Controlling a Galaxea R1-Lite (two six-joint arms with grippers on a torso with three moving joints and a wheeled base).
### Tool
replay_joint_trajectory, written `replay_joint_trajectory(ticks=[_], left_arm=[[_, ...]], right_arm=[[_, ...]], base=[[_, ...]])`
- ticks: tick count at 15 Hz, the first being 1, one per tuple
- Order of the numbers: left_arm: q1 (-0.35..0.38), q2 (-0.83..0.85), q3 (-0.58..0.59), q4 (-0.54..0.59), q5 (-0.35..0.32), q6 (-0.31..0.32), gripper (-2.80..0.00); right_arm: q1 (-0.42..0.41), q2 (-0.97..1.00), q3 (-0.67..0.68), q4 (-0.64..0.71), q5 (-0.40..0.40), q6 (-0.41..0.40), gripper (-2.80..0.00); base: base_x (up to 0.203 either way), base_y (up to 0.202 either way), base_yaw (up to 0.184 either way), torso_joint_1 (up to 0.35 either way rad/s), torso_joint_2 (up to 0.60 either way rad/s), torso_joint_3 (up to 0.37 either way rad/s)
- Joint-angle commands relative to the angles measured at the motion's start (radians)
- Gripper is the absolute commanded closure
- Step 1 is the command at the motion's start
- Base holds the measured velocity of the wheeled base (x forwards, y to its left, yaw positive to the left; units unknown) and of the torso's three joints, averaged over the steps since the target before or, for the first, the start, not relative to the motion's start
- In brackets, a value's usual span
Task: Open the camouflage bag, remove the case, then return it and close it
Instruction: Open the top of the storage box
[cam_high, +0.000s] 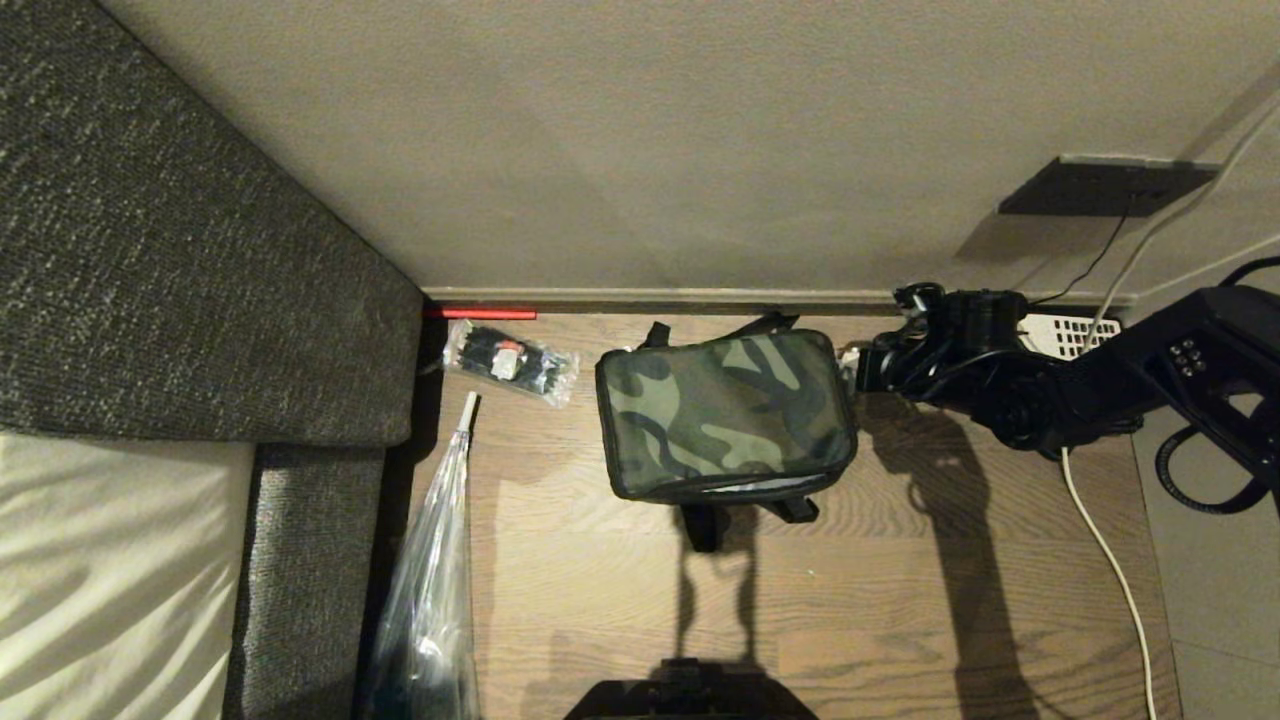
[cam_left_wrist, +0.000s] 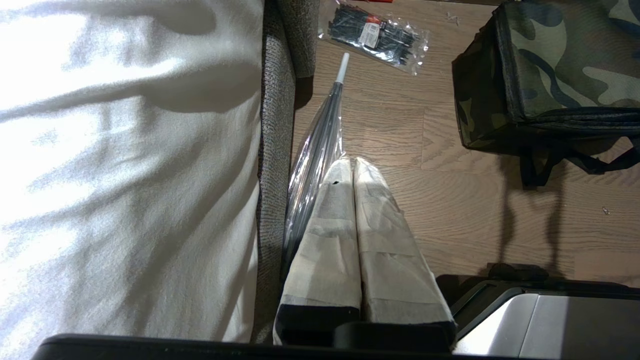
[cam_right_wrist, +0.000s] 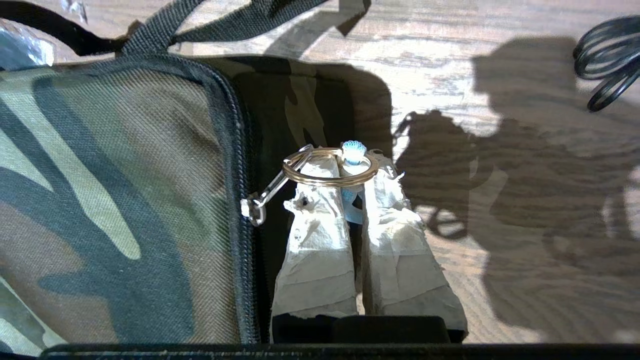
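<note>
We are pinching our right gripper's (cam_right_wrist: 350, 172) taped fingers (cam_right_wrist: 315, 235) together on a small pale-blue tab that is sitting inside a gold key ring (cam_right_wrist: 327, 167); the ring is hanging from the silver zipper pull (cam_right_wrist: 255, 209) at the side edge of the camouflage bag (cam_high: 725, 415). The grip is looking thin to us: only the fingertips are catching the tab, and the ring is lying loosely around them, so if we are pulling at an angle away from the zipper track (cam_right_wrist: 235, 165), we are risking the tab slipping free or the ring sliding off. We are also judging that the bag, standing unheld on the wooden floor (cam_high: 900, 600), may be dragging along with the pull instead of unzipping, since nothing is bracing it. Its lid is lying flat, and the case is not showing anywhere, presumably inside. Our left gripper (cam_left_wrist: 352, 167) is hanging parked beside the sofa edge (cam_left_wrist: 272, 150), fingers pressed together and holding nothing, near a folded clear umbrella (cam_left_wrist: 320, 135). Farther off, the packet of black ties (cam_high: 512, 362) is lying by the wall, and loose cables (cam_high: 1100, 540) are trailing under our right arm, where they could be snagging.
</note>
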Motion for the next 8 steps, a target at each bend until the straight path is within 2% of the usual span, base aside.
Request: replay_joint_trajectory(ticks=[1, 8], left_arm=[[0.000, 0.000, 0.002, 0.000, 0.001, -0.001, 0.00], [0.000, 0.000, 0.002, 0.000, 0.001, -0.001, 0.00]], right_arm=[[0.000, -0.009, 0.000, -0.006, 0.001, -0.001, 0.00], [0.010, -0.006, -0.011, -0.015, -0.001, 0.000, 0.00]], base=[[0.000, 0.000, 0.000, 0.000, 0.00, 0.000], [0.000, 0.000, 0.000, 0.000, 0.00, 0.000]])
